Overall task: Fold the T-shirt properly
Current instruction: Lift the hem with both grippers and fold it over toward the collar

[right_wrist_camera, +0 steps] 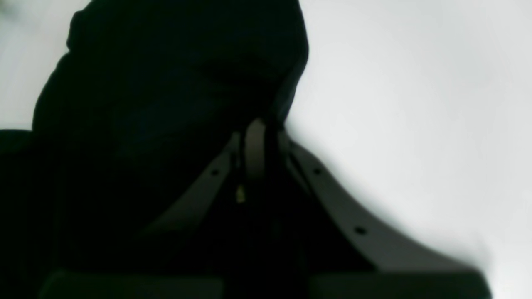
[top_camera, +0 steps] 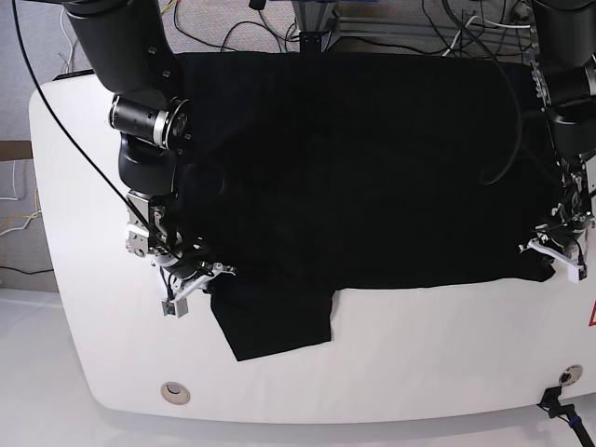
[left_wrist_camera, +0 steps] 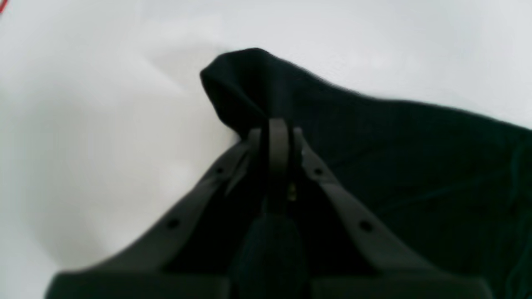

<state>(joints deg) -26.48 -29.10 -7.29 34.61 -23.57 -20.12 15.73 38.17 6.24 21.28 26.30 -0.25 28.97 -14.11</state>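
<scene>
The black T-shirt (top_camera: 363, 168) lies spread, plain side up, over the back half of the white table (top_camera: 419, 372). One sleeve (top_camera: 270, 321) sticks out toward the front edge. My right gripper (top_camera: 200, 275) stands at the shirt's left edge by that sleeve. In the right wrist view this gripper (right_wrist_camera: 259, 128) is shut on a bunched fold of the T-shirt (right_wrist_camera: 166, 83). My left gripper (top_camera: 551, 251) is at the shirt's right front corner. The left wrist view shows it (left_wrist_camera: 278, 128) shut on a raised peak of the T-shirt (left_wrist_camera: 374, 145).
Cables and a metal frame (top_camera: 391, 23) run behind the table's back edge. Two round fittings (top_camera: 173, 393) (top_camera: 566, 375) sit near the front corners, with a red mark (top_camera: 590, 317) at the right edge. Bare white tabletop stretches along the front.
</scene>
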